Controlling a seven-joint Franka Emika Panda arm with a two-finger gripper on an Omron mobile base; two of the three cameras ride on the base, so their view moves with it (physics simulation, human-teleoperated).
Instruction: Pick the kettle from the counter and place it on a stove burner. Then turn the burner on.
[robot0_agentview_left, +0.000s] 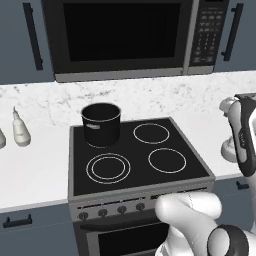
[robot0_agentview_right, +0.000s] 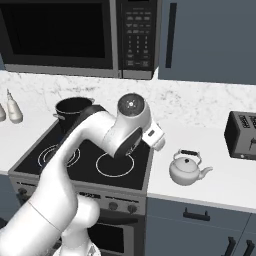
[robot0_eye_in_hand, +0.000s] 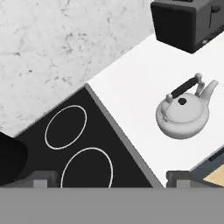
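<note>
Nearest the lens in the left base view, loomed white over the oven front: the arm, its upper part climbing the right edge. Beyond it, lay black and flat between stretches of white counter: the cooktop. Stood on the rear left ring, likely parked out of the way: a tall black pot. Lay bare at front left: the double-ringed burner, probably the spot meant for the kettle. Ran along the front panel below: a row of knobs, within easy reach for the later switching-on. Waited by the wall at far left: a white bottle.

From the right base view, bent across the cooktop toward the right-hand counter: the same arm, its wrist over the stove's right edge. Sat upright on the counter just right of the stove, spout pointing right, untouched: the kettle. Stood well beyond it near the wall: a black toaster.

Through the hand view, looked down at the stove's corner and the counter. Stood wide apart at the bottom, holding nothing: the claw. Lay off to the right of centre, handle up and free to be taken: the kettle. Judged as the approach, with the claw not yet lined up over the handle.
</note>
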